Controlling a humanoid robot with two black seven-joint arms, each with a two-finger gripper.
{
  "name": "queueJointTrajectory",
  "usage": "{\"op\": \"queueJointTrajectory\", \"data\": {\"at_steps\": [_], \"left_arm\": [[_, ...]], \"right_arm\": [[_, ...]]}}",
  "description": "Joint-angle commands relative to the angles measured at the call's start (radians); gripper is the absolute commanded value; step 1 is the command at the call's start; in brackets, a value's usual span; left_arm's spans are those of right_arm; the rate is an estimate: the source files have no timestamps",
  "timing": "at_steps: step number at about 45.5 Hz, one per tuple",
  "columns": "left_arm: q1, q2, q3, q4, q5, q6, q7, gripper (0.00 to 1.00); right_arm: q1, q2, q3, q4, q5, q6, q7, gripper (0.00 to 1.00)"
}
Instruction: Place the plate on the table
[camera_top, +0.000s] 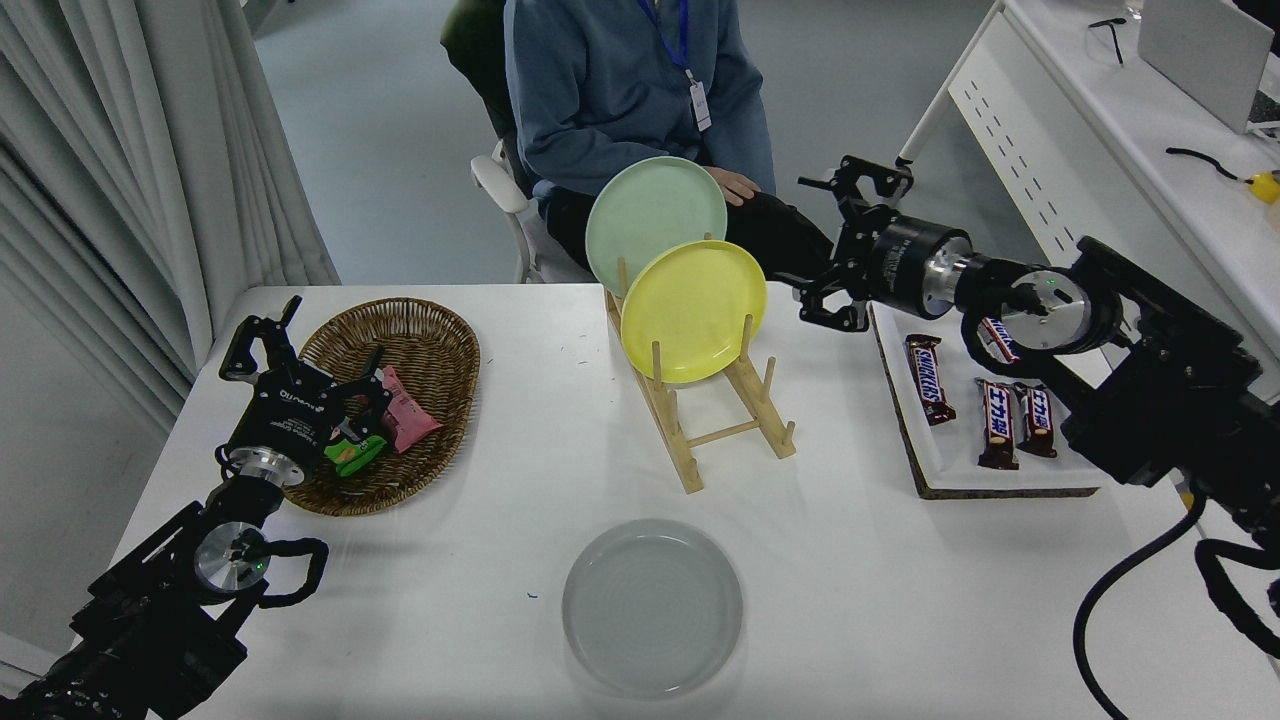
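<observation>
White table (480, 560) is seen carrying the grey plate (652, 606), laid flat, well below and left of the right gripper (848, 245), whose fingers are spread and empty. Just left of that gripper a yellow plate (693, 310) could be clipped by a careless swing. "SNICKERS" is read on a bar (927, 366). The left gripper (300, 365) is parked, fingers spread.

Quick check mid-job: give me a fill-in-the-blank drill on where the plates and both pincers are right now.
1. The grey plate lies flat on the ____.
2. In the wooden rack the yellow plate stands in front of the ____ one.
3. The right pincer is open and holds ____.
4. The left pincer is parked over the ____.

Missing words: table; green; nothing; basket
</observation>
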Motion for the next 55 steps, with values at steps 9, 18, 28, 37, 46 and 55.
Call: {"op": "queueJointTrajectory", "data": {"at_steps": [9, 18, 28, 37, 46, 55], "left_arm": [[0.001, 0.000, 0.000, 0.000, 0.000, 0.000, 0.001, 1.00], [0.001, 0.000, 0.000, 0.000, 0.000, 0.000, -0.001, 1.00], [-0.001, 0.000, 0.000, 0.001, 0.000, 0.000, -0.001, 1.00], [0.001, 0.000, 0.000, 0.000, 0.000, 0.000, 0.001, 1.00], [-0.001, 0.000, 0.000, 0.000, 0.000, 0.000, 0.001, 1.00], [-0.001, 0.000, 0.000, 0.000, 0.000, 0.000, -0.001, 1.00]], "right_arm": [[-0.198, -0.003, 0.358, -0.074, -0.021, 0.013, 0.143, 1.00], [-0.342, -0.001, 0.392, -0.034, -0.036, 0.034, 0.143, 1.00], [-0.494, 0.041, 0.530, 0.049, -0.167, 0.042, 0.143, 1.00], [-0.575, 0.120, 0.734, 0.047, -0.320, 0.047, 0.146, 1.00], [-0.591, 0.150, 0.751, 0.050, -0.349, 0.045, 0.163, 1.00], [-0.583, 0.154, 0.740, 0.015, -0.334, 0.042, 0.247, 1.00]]}}
